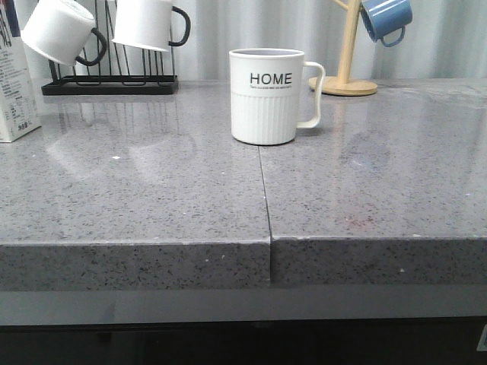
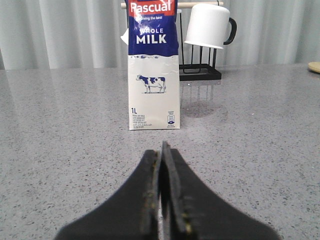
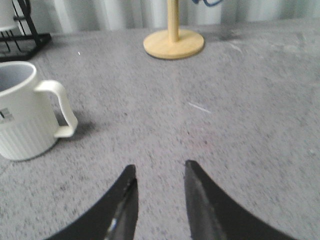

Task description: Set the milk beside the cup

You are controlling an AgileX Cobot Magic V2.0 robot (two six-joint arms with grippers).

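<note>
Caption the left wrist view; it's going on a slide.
Left gripper, jaws shut, faces the upright milk carton on the grey counter.

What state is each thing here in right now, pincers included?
Milk carton: upright on the counter, untouched.
HOME cup: upright, looks empty, far from the carton.
Left pincer: shut, holding nothing.
Right pincer: open, holding nothing.
White mugs: hung on the black rack.
Blue mug: hung on the wooden stand.
</note>
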